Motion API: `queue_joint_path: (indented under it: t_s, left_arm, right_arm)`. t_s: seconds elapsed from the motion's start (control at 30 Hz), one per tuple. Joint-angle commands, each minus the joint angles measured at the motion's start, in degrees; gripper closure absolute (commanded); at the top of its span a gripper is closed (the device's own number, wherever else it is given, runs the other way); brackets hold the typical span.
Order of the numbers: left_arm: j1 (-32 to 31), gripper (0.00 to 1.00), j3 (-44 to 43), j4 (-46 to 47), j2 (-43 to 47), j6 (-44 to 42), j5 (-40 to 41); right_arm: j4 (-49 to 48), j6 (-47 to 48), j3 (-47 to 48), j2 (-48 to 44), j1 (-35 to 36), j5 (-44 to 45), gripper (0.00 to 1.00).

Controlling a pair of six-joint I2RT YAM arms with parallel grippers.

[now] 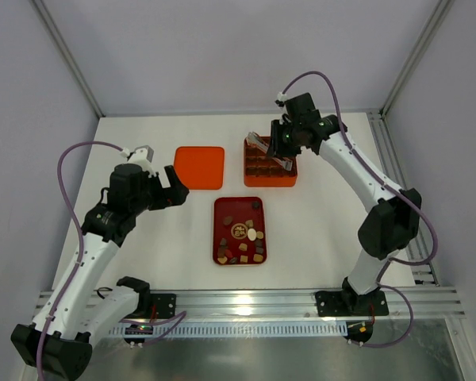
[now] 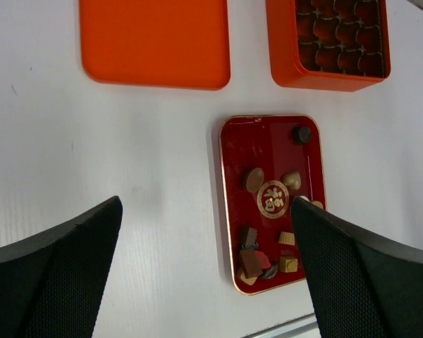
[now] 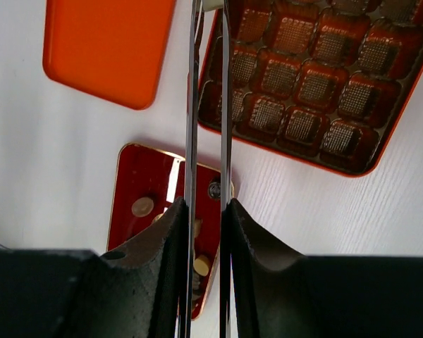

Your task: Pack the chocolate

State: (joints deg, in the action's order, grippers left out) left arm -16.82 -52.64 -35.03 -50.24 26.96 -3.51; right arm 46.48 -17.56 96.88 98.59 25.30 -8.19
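Overhead and wrist views of a white worktop (image 2: 92, 155) with two robot arms. Packing looks barely begun. The chocolate (image 2: 253, 179), about a dozen small dark brown, tan and cream pieces, lies loose in a dark red tray (image 2: 268, 134) at the middle of the worktop, around a gold emblem (image 2: 273, 199). Just beyond the tray is an orange box (image 2: 317, 77) whose brown grid cups appear empty wherever the views reach. Its flat orange lid (image 2: 155, 42) lies apart to the left. By that reading nearly every piece is yet to be moved. The right end effector (image 3: 206, 205) is clamped on slim metal tweezers (image 3: 224, 105), whose blades reach out over the far left part of the box. A pale scrap shows at their tips, cut off by the frame edge, so what it is cannot be told. The left end effector (image 2: 206, 211) hangs above the worktop left of the tray, fingers wide apart, holding nothing. The pieces share no common heading: squares sit at mixed angles, round ones have no long axis, and most crowd the tray's near half, with one dark round piece alone at a far corner. The tray's own long axis runs from the near edge toward the box.
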Motion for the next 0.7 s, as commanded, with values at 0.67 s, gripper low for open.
queue_joint_path:
  t_s: [0.67]
  left_arm:
    - [0.0,0.00,-0.4,0.3,-0.4,0.1,0.0]
  right_arm:
    - [-2.4,1.7,8.8,12.5,-1.6,3.7,0.68]
